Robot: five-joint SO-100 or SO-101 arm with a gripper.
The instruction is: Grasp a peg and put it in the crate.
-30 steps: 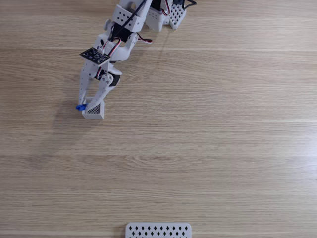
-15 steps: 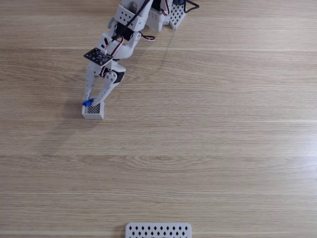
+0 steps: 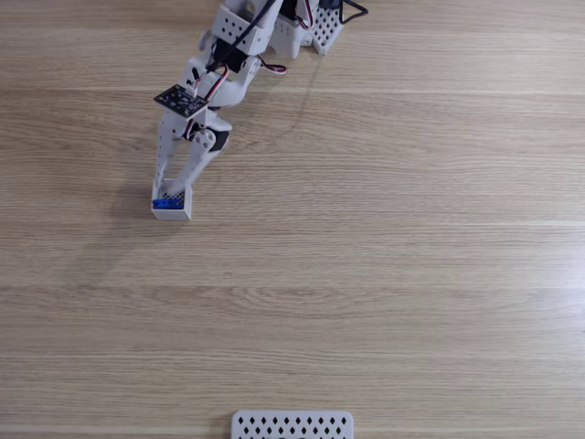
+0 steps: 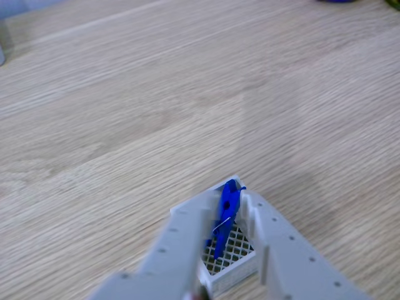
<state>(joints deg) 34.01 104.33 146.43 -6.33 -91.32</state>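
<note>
Blue plastic, the peg [image 4: 225, 215] is now lying in the crate [image 3: 172, 205], having been carried from just left of the crate's rim a second ago, so the release seems done. Above the crate the jaws [image 4: 228, 212] are holding nothing between them, narrowly parted, over the mesh bottom.

crate [image 4: 232, 270] half hidden behind pincer [image 4: 226, 215], arm cut off below
</note>
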